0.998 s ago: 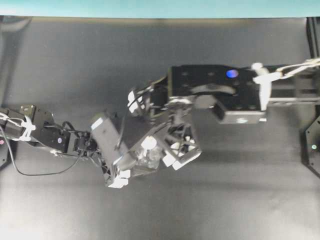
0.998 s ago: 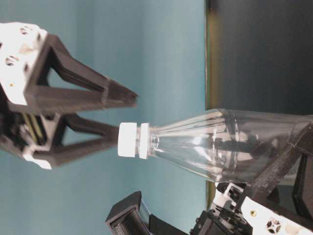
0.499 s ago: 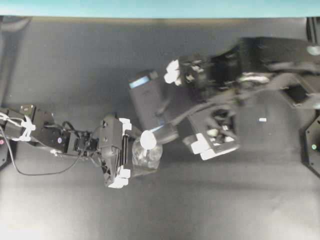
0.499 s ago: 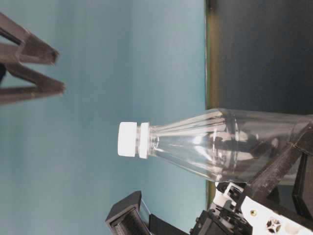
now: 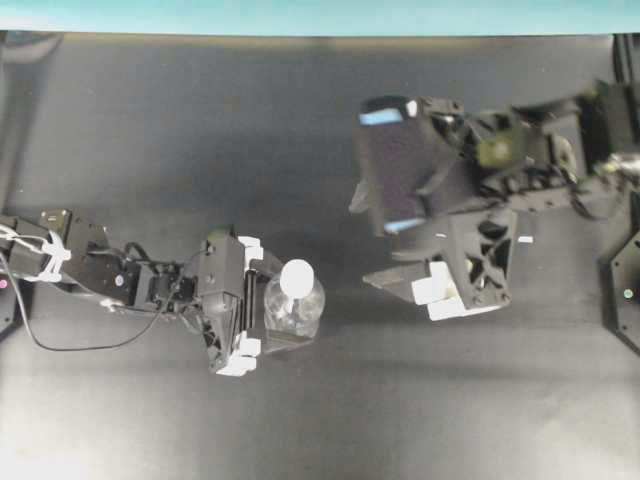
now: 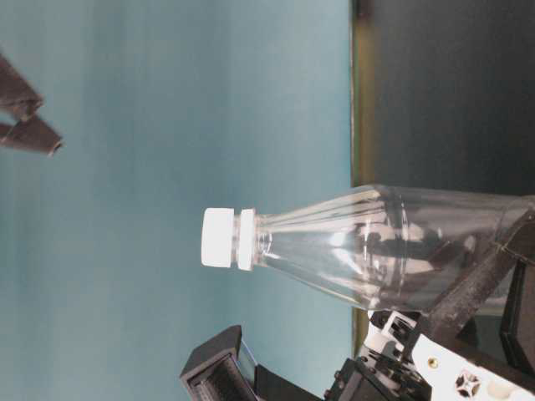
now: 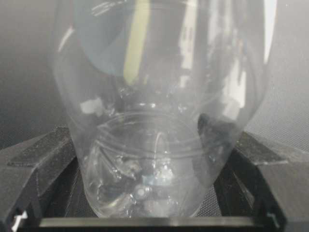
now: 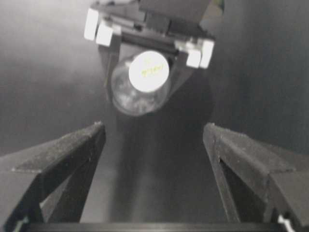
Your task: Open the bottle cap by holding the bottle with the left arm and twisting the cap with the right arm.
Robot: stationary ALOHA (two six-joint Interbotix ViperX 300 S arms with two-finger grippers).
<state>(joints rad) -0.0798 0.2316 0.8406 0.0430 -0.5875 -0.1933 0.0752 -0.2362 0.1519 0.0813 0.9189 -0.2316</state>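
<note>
The clear bottle stands upright with its white bottle cap on top. My left gripper is shut on its lower body; in the left wrist view the bottle fills the space between both black fingers. The right gripper hangs open and empty well to the right of the bottle, touching nothing. Its wrist view looks across an empty gap at the cap farther off. In the table-level view the cap is free, and only the right fingertips show at the edge.
A tiny white scrap lies on the dark table by the right arm. A teal strip borders the table's far edge. Black mounts stand at the left edge and the right edge.
The right gripper has pulled away from the cap, moving right and back, still open. The left gripper and the bottle have not moved.
</note>
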